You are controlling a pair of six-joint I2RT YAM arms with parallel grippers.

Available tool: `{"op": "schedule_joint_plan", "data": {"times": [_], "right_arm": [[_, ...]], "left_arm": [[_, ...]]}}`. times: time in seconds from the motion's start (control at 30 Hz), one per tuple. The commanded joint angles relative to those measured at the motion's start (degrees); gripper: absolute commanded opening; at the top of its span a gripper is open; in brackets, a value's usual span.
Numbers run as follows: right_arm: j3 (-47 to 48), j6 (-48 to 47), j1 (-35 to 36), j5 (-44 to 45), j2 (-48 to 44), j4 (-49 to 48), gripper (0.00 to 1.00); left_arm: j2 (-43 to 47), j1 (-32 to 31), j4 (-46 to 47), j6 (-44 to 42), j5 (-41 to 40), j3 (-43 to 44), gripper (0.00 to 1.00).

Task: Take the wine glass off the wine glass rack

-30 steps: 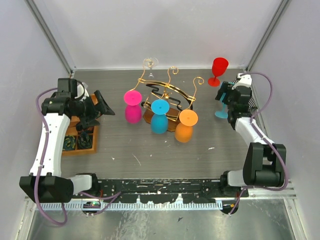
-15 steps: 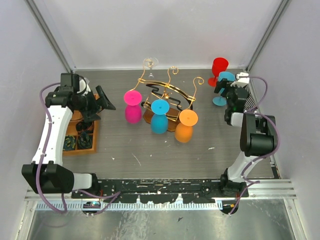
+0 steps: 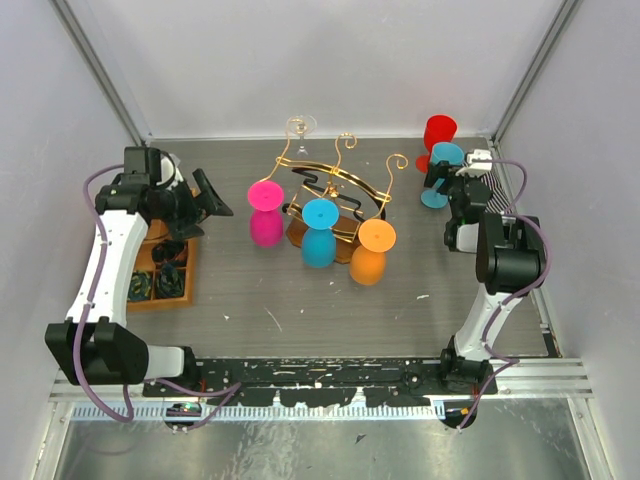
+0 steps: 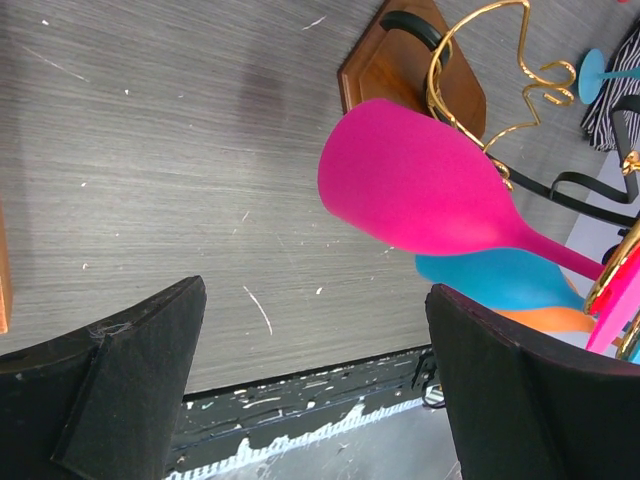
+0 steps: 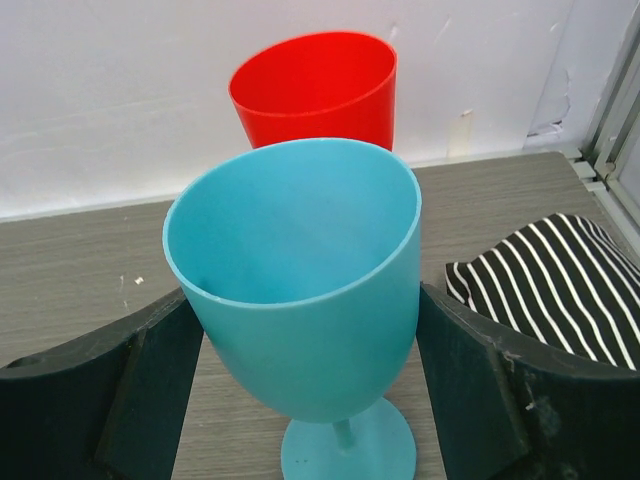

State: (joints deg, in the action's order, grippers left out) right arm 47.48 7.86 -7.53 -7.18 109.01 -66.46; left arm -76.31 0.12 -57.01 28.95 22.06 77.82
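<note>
— What had changed over the last second?

— The right gripper (image 3: 448, 180) had drawn back toward the far right corner and taken the teal wine glass (image 5: 300, 300) with it, from nearer the middle of the right side to just in front of the red wine glass (image 5: 315, 90). The left gripper (image 4: 315, 300) had eased a little toward the wine glass rack (image 3: 333, 185).

— How did the right one have the glass?

— Its two fingers stood one on each side of the bowl and looked pressed against it. The glass was upright, foot low over the table (image 3: 300, 300); whether the foot touched the wood I could not tell. A striped cloth (image 5: 560, 290) lay just to its right.

— So that glass was off the rack?

— Yes, well apart from it. Three were on the rack, hanging bowl down from the gold wire arms: a pink wine glass (image 4: 420, 185) on the left, a blue wine glass (image 3: 319, 240) in the middle, an orange wine glass (image 3: 370, 258) on the right. A clear glass (image 3: 300, 126) stood behind the rack by the back wall.

— And the left gripper?

— Spread wide, with nothing between the fingers. It pointed at the pink glass, near it but not touching, above the orange tray (image 3: 160, 302).
</note>
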Motion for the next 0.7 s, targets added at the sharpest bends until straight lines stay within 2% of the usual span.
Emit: {"op": "schedule_joint_plan", "data": {"times": [0.0,0.17,0.27,0.67], "right_arm": [[2.3,-1.4,-0.5,-1.3,0.6,-4.1,0.78],[1.2,-3.1,-0.7,-1.5,1.0,-3.9,0.84],[0.5,-3.3,-0.7,-1.2,0.1,-3.8,0.99],[-2.9,-5.3,-0.8,0.8,-6.6,3.4,1.0]], "left_arm": [[1.8,0.0,2.1,-0.9,-0.4,-1.4,0.99],[1.4,0.0,2.4,-0.4,-0.1,-1.9,1.0],[1.5,0.0,3.0,0.0,-0.2,-2.5,1.0],[1.5,0.0,3.9,0.0,-2.7,-3.4,1.0]]}}
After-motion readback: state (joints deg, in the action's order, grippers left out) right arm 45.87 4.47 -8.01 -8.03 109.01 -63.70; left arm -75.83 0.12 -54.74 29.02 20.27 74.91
